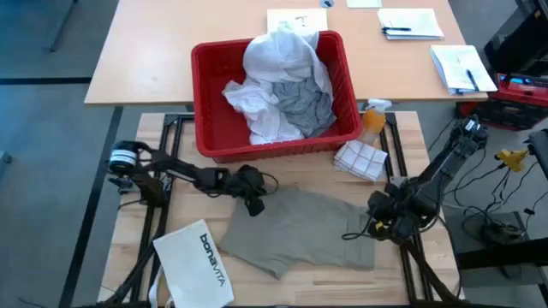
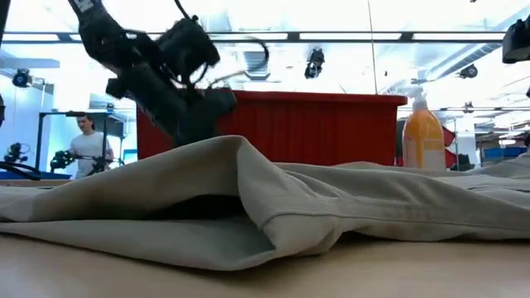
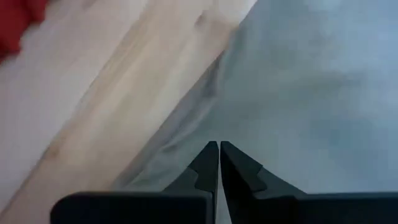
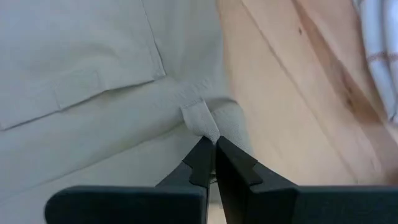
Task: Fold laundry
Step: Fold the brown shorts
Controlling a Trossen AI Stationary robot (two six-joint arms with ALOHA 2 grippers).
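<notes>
While the khaki-tan garment point(image 1: 295, 229) lies spread on the wooden counter point(image 1: 300, 287), the red basket point(image 1: 214, 137) behind it holds a white shirt point(image 1: 282, 60) and a grey T-shirt point(image 1: 304, 103). The left gripper point(image 1: 253, 204) sits at the garment's upper left edge, jaws together. The right gripper point(image 4: 214, 146) seems clamped on a small cloth tab point(image 4: 202, 118).

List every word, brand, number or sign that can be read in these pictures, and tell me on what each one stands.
"bonavita": on the white bag lying on the table's front left corner, high view.
Papers on the far desk: print too small to read.
Orange spray bottle: no readable label.
Nothing else carries text.
</notes>
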